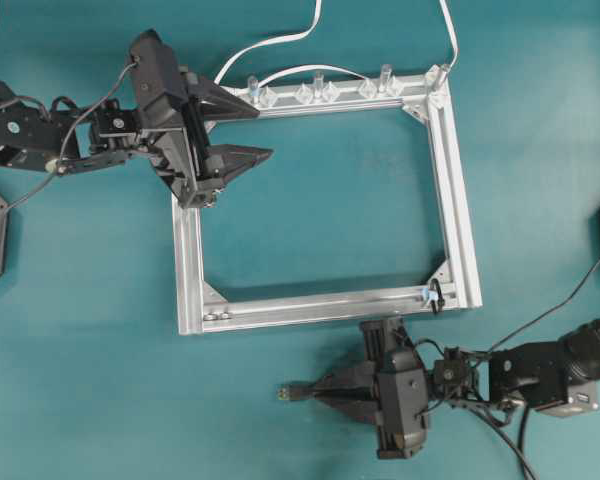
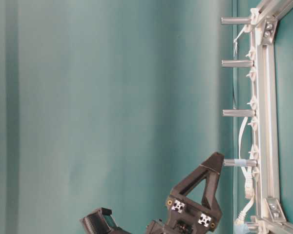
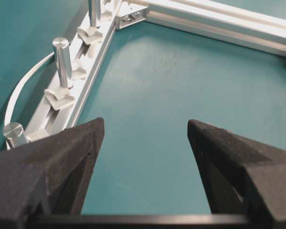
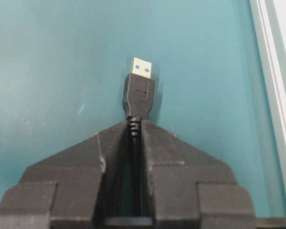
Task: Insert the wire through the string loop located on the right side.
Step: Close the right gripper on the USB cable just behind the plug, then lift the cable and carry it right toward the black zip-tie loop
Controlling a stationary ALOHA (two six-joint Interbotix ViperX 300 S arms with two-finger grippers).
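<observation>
The wire ends in a black USB plug (image 4: 139, 88) with a metal tip, and this plug (image 1: 286, 392) sticks out leftward over the table. My right gripper (image 4: 135, 124) is shut on the wire just behind the plug, at the ribbed collar. That gripper (image 1: 317, 390) sits in front of the silver frame's near bar. The string loop (image 1: 435, 297), a tiny dark ring, hangs around the near bar close to its right corner, up and to the right of the plug. My left gripper (image 1: 263, 132) is open and holds nothing, over the frame's far left corner.
The silver frame (image 1: 460, 200) lies flat on the teal table. Upright metal posts (image 3: 63, 56) and clear clips line its far bar (image 1: 320, 100), with white flat cables (image 1: 280, 42) running off behind. A frame bar (image 4: 274, 95) runs along the right of the right wrist view.
</observation>
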